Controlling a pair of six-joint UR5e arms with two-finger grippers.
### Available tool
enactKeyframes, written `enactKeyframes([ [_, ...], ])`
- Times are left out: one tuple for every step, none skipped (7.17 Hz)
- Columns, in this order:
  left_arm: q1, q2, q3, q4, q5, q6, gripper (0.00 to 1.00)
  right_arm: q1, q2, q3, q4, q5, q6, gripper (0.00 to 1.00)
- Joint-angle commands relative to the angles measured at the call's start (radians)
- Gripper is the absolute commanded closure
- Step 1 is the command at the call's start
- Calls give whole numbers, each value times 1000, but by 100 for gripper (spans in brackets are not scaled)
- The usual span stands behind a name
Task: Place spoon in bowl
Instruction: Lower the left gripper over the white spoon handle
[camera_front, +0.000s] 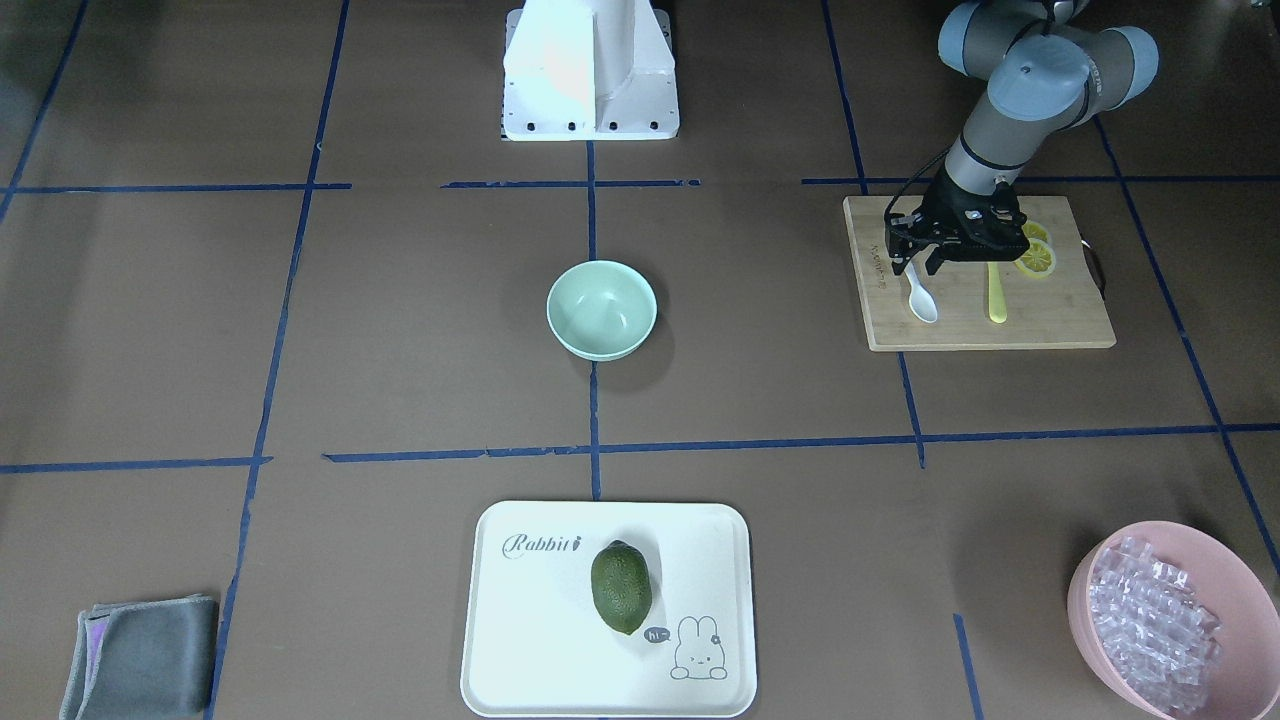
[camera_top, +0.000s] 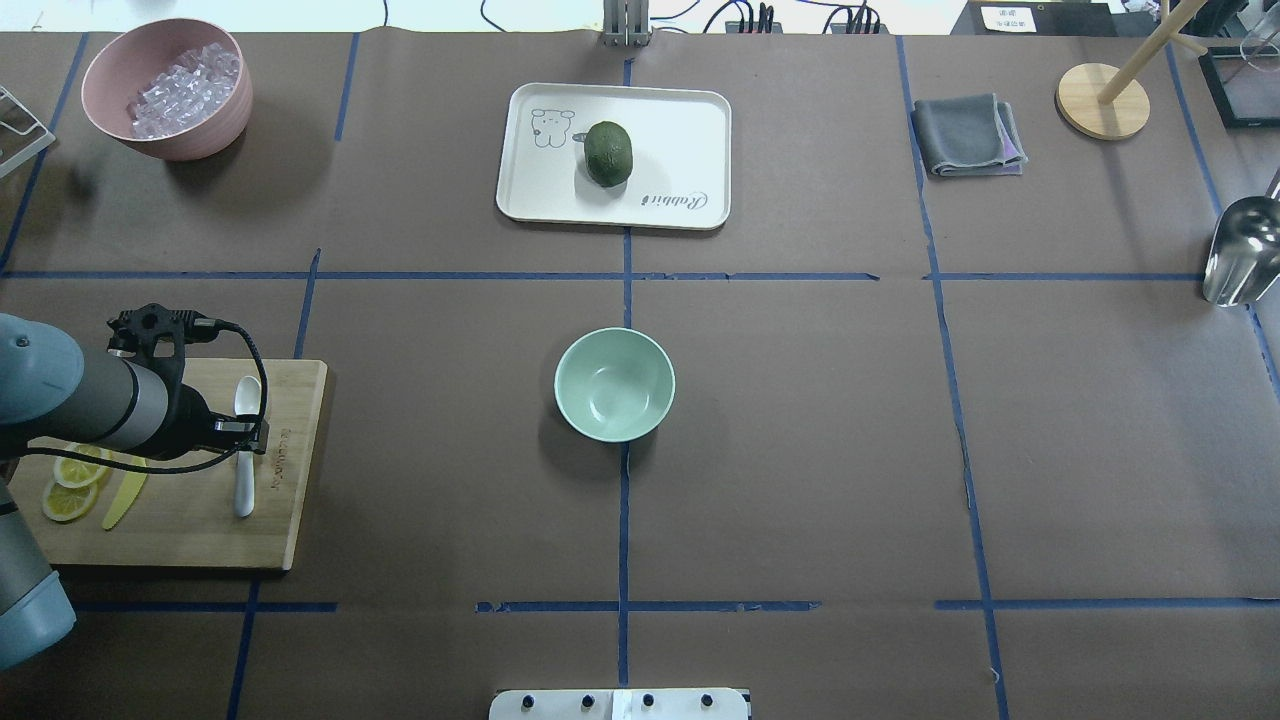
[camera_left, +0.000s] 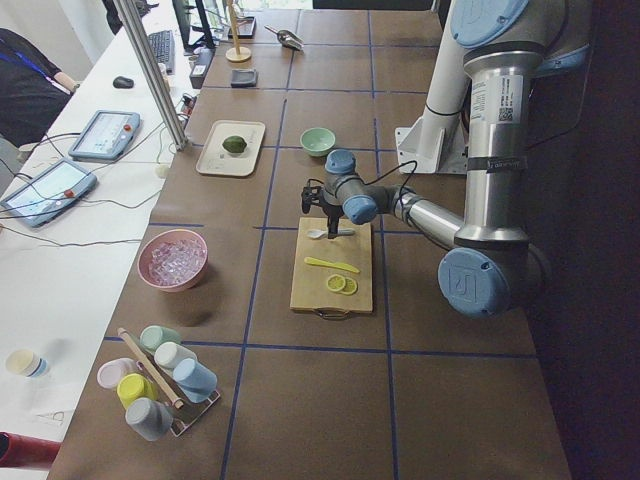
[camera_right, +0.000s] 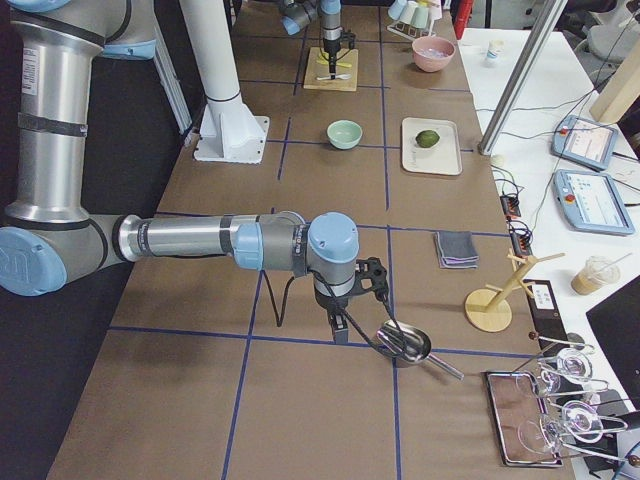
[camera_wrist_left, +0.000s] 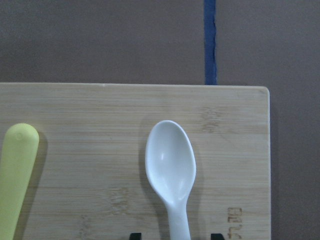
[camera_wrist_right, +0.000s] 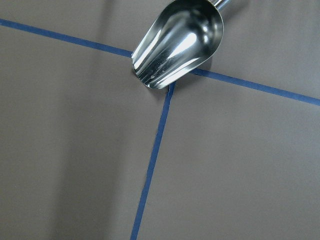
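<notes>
Small white plastic spoon (camera_wrist_left: 170, 165) is straddled by the released left pincer (camera_front: 915, 266); if closed off-centre, the slim handle could be squirted away.

spoon (camera_wrist_left: 171, 165): showing glossy white between the tips of the black left claw (camera_front: 918, 266);
board (camera_wrist_left: 90, 150): showing pale wood grain under the claw;
knife (camera_wrist_left: 17, 170): showing pale yellow just beside the claw;
lemon slices (camera_front: 1036, 260): showing yellow near the claw;
bowl (camera_top: 614, 384): showing mint green, well apart from the claw;
tray (camera_top: 690, 120): showing white with a line-drawn rabbit, carrying a dark green fruit (camera_top: 608, 153);
table (camera_top: 800, 450): showing brown, crossed by blue tape lines (camera_top: 625, 550).
</notes>
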Motion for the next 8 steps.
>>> enactKeyframes([
  [2, -3, 3, 0, 0, 0, 55, 1, 0, 0, 0, 0, -1, 0],
  [2, -3, 3, 0, 0, 0, 56, 1, 0, -2, 0, 0, 0, 0],
  [2, -3, 3, 0, 0, 0, 57, 1, 0, 0, 0, 0, 0, 0],
  [4, -3, 3, 0, 0, 0, 60, 1, 0, -2, 0, 0, 0, 0],
  [4, -3, 2, 0, 0, 0, 60, 1, 0, -2, 0, -2, 0, 0],
  [4, -2, 3, 0, 0, 0, 60, 1, 0, -2, 0, 0, 0, 0],
  [4, -2, 3, 0, 0, 0, 60, 1, -2, -2, 0, 0, -1, 0],
  [4, -2, 3, 0, 0, 0, 62, -1, -2, -2, 0, 0, 0, 0],
])
